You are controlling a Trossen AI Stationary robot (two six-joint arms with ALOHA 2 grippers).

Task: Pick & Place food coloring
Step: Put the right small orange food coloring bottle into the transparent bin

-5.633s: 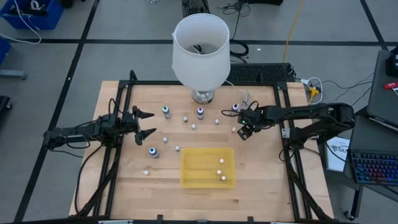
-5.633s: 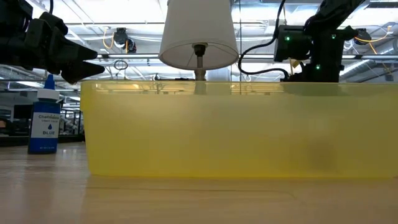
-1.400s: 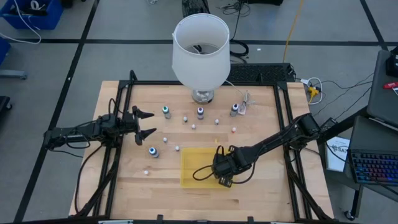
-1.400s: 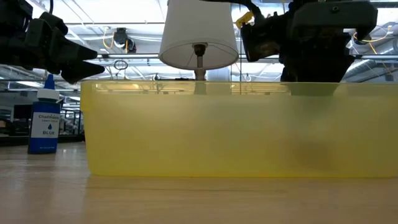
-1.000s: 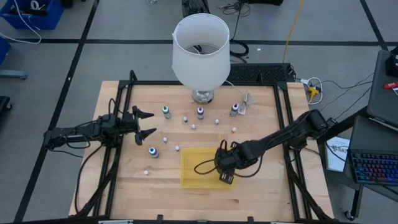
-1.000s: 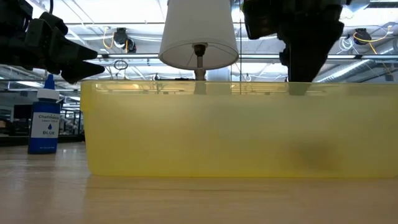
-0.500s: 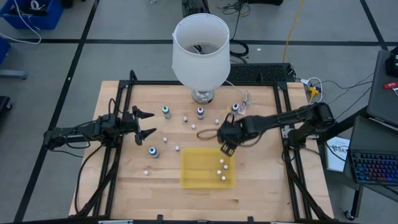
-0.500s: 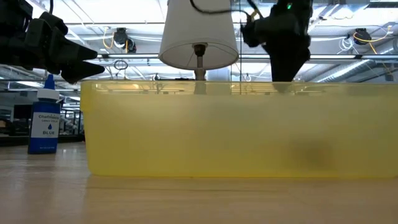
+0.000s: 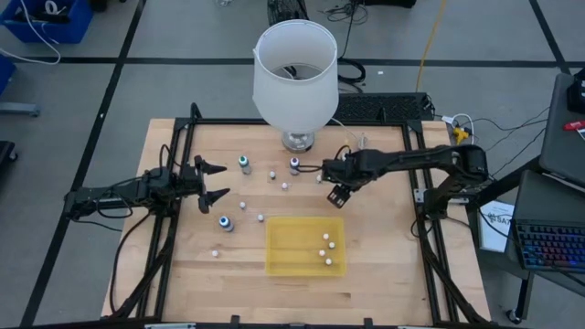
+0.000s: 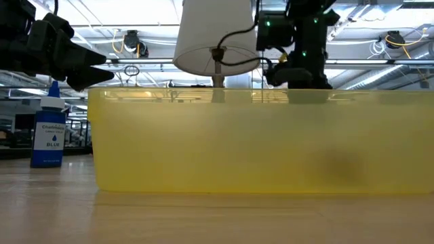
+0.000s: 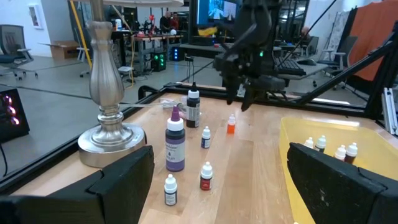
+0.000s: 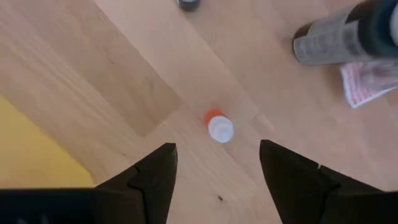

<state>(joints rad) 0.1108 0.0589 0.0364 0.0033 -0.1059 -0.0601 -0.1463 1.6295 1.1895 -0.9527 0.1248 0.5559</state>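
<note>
The food coloring is a scatter of tiny capped bottles standing on the wooden table [image 9: 384, 265]. One small orange bottle [image 12: 219, 126] with a white cap stands upright right below my right gripper [image 9: 336, 192]. That gripper points down, open, its fingers apart on either side above the bottle and clear of it. The same orange bottle [image 11: 231, 124] shows in the left wrist view. Several tiny bottles [image 9: 326, 249] lie in the yellow bin [image 9: 283, 247]. My left gripper [image 9: 212, 181] waits open at the table's left, touching nothing.
A lamp with a white shade [image 9: 294, 73] stands at the far middle, its metal base [image 11: 111, 140] on the table. Larger bottles stand near it: purple [image 9: 294, 165], teal-capped [image 9: 244, 164], black [image 12: 336, 37]. A blue bottle [image 9: 225, 222] stands left of the bin.
My right gripper has gone from over the yellow bin toward the table's far edge and now stands above the small orange bottle, still pointing down. The bottles in the bin, which it covered, show again.
</note>
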